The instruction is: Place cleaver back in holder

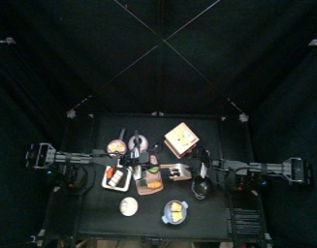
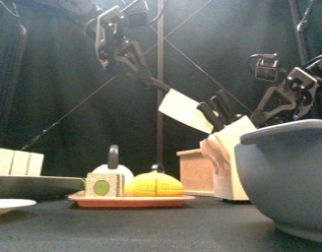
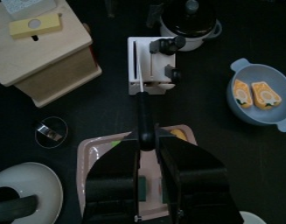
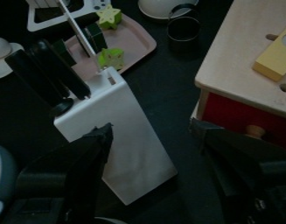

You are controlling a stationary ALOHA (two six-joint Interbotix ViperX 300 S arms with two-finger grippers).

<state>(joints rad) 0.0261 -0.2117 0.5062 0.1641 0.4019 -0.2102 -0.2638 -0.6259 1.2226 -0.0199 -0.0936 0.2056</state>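
Observation:
The cleaver point(image 2: 187, 110) has a pale blade and a black handle point(image 3: 144, 131). My left gripper point(image 3: 143, 159) is shut on that handle and holds the cleaver tilted, blade tip down, just above the holder point(image 3: 153, 66). The holder is a white knife block point(image 4: 124, 153) with several black knife handles point(image 4: 45, 74) sticking out of it; in the front view the block point(image 2: 229, 162) stands at the right. My right gripper point(image 4: 156, 153) hovers close over the block's lower end, jaws open on either side of it.
A tan wooden block point(image 1: 181, 139) with a yellow piece point(image 4: 277, 54) stands beside the holder. A pink tray point(image 2: 130, 198) with food, a dark pot point(image 3: 187, 19), a blue bowl point(image 3: 261, 94) and a white plate point(image 3: 28, 184) surround it.

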